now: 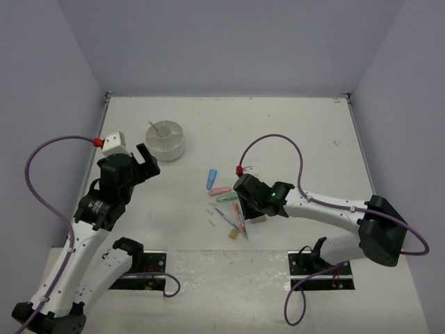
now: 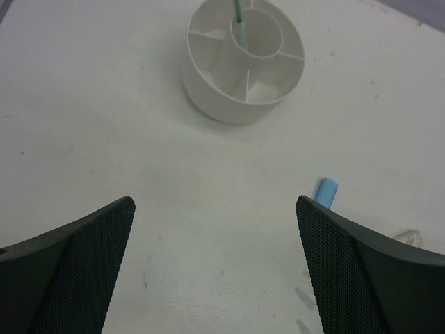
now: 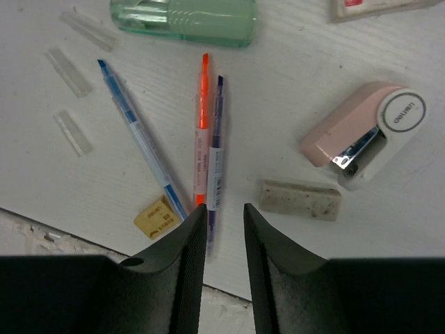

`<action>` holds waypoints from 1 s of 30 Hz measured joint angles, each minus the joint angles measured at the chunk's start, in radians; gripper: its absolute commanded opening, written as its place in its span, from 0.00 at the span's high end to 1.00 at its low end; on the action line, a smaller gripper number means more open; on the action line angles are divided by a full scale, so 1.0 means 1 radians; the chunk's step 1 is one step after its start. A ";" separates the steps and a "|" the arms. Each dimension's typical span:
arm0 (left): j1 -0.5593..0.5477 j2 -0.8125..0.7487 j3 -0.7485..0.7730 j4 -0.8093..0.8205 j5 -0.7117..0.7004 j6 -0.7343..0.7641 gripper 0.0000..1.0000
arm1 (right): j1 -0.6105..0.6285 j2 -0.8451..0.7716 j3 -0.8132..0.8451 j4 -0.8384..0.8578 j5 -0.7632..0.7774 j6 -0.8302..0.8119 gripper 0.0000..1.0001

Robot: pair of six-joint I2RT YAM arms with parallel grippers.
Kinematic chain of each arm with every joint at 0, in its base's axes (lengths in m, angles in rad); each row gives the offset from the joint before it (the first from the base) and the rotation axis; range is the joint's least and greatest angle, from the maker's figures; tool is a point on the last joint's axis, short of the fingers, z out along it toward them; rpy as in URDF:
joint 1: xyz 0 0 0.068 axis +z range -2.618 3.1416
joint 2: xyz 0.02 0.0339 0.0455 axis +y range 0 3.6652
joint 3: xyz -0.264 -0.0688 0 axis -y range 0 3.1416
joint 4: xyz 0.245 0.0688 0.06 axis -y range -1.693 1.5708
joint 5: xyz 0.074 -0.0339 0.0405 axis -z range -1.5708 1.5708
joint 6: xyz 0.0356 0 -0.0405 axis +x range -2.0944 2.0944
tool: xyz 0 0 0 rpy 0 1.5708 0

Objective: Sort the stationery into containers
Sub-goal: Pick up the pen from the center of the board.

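Right gripper (image 3: 224, 209): fingers narrow, purple pen (image 3: 216, 139) end at gap
Left gripper (image 2: 214, 202): fingers wide apart
White tub (image 2: 222, 104): green pen (image 2: 240, 21) in centre cup

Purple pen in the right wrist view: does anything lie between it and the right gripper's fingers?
Nothing visible does: the purple pen ends inside the gap of the right gripper. The orange pen lies alongside, ending at one fingertip, and might get caught too.
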 measured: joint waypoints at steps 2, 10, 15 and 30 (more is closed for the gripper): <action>0.000 -0.002 -0.029 -0.016 0.014 0.014 0.00 | 0.030 0.027 0.020 -0.005 -0.001 -0.015 0.73; 0.000 -0.039 -0.037 0.007 0.051 0.043 0.00 | 0.077 0.139 0.122 0.024 -0.008 -0.108 0.66; 0.000 -0.034 -0.037 0.008 0.053 0.045 0.00 | 0.080 0.224 0.159 0.051 -0.029 -0.169 0.61; 0.000 -0.019 -0.037 0.008 0.060 0.046 0.00 | 0.083 0.372 0.226 0.077 -0.065 -0.243 0.63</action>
